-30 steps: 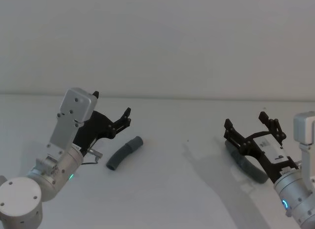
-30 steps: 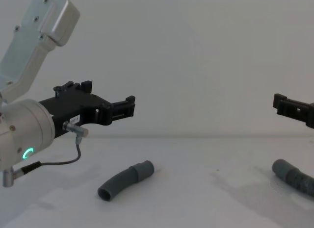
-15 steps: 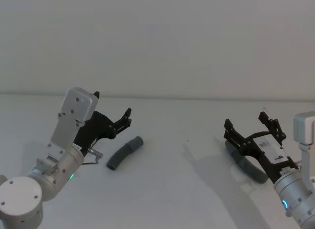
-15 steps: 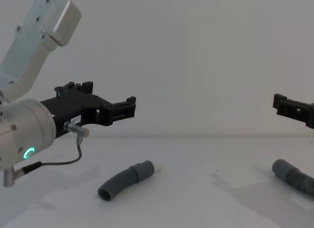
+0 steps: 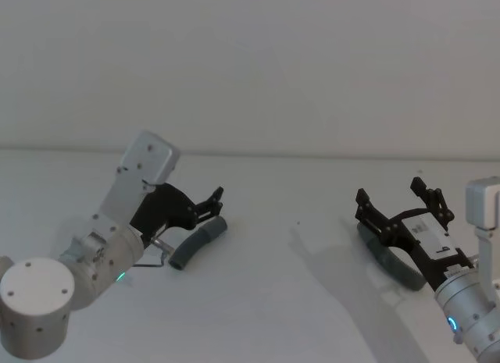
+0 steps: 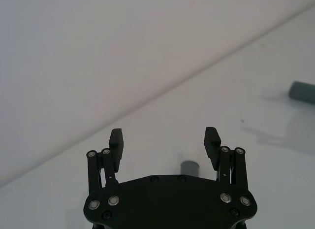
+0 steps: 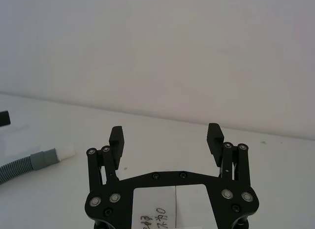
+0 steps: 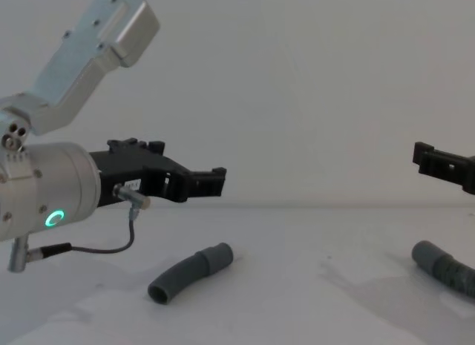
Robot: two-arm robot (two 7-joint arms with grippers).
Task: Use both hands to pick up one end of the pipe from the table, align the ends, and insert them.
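Silver left arm stretched forward, left gripper point(image 5: 214, 202) level above left pipe piece point(image 5: 197, 243), jaws spread, right gripper point(image 5: 391, 193) likewise splayed over right pipe piece point(image 5: 388, 261)

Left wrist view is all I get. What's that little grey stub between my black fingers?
Observer: The end of a curved grey pipe piece lying flat on the table.
Operator: Am I touching it?
Observer: No. The chest view shows the left end effector hanging in the air above it.
Operator: And the grey bit far away?
Observer: A second pipe piece, lying under the open right end effector.
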